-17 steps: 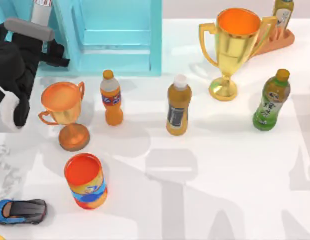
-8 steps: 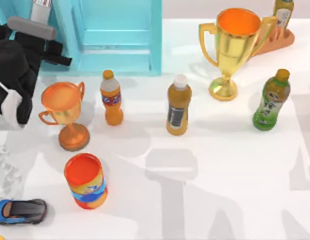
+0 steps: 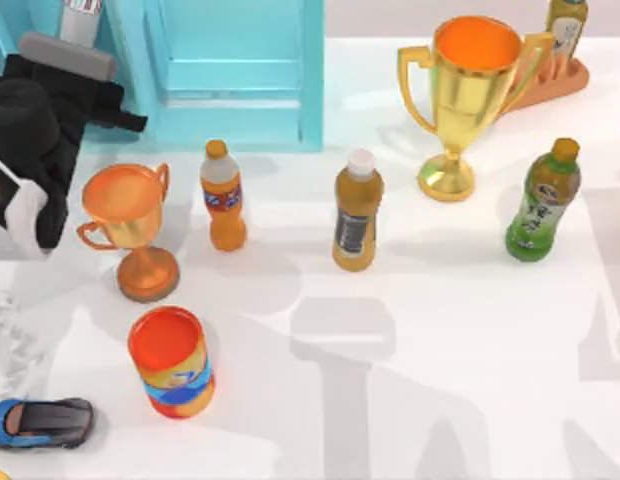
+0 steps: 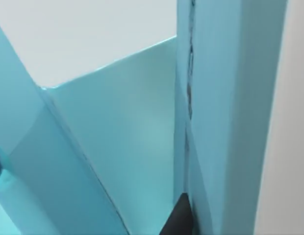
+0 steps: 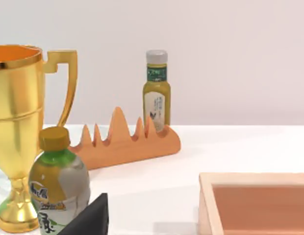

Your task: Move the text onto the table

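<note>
A white strip with red trim (image 3: 80,16), which looks like the text's page edge, stands upright in the left bay of the turquoise shelf unit (image 3: 235,70). My left gripper (image 3: 115,108) sits right at that bay, just in front of the strip. In the left wrist view, teal panels are very close. A tall teal slab (image 4: 230,98) has a thin dark seam, and a dark fingertip (image 4: 177,220) sits at its foot. I cannot tell whether that slab is the text or a shelf wall. The white table (image 3: 440,330) spreads in front. A dark part of my right gripper (image 5: 90,218) is near the green bottle (image 5: 59,191).
In front of the shelf stand a small orange trophy (image 3: 130,215), two orange bottles (image 3: 222,195) (image 3: 357,210) and an orange can (image 3: 172,362). A toy car (image 3: 42,422) lies front left. A gold trophy (image 3: 468,95), a green bottle (image 3: 542,200), a wooden rack (image 5: 125,144) and a wooden box (image 5: 255,203) occupy the right.
My left arm has crept a little farther toward the shelf's left bay. Nothing on the table has moved.
</note>
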Controlling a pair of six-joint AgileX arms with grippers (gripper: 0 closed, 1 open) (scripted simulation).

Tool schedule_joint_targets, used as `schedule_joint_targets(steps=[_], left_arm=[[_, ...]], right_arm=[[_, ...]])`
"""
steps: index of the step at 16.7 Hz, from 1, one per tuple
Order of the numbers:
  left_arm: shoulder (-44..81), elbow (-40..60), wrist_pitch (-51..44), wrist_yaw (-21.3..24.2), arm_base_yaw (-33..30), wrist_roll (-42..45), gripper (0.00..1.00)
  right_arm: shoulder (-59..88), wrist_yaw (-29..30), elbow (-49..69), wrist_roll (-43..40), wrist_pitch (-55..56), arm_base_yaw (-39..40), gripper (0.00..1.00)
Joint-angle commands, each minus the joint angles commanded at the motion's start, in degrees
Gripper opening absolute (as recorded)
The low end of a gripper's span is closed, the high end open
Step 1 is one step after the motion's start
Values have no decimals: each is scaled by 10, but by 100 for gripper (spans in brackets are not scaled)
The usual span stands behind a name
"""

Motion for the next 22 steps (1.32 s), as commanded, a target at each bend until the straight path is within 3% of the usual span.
schedule_joint_targets(steps=[2,3,14,22], left_arm=[[0,0,0,0,0,0,2],[0,0,0,0,0,0,0],[-19,-8,-11,3,8,1,0],[-303,-127,-169,4,-11,1,0]], right_arm=[[0,0,0,0,0,0,100],[0,0,0,0,0,0,100],[0,0,0,0,0,0,100],[0,0,0,0,0,0,100]])
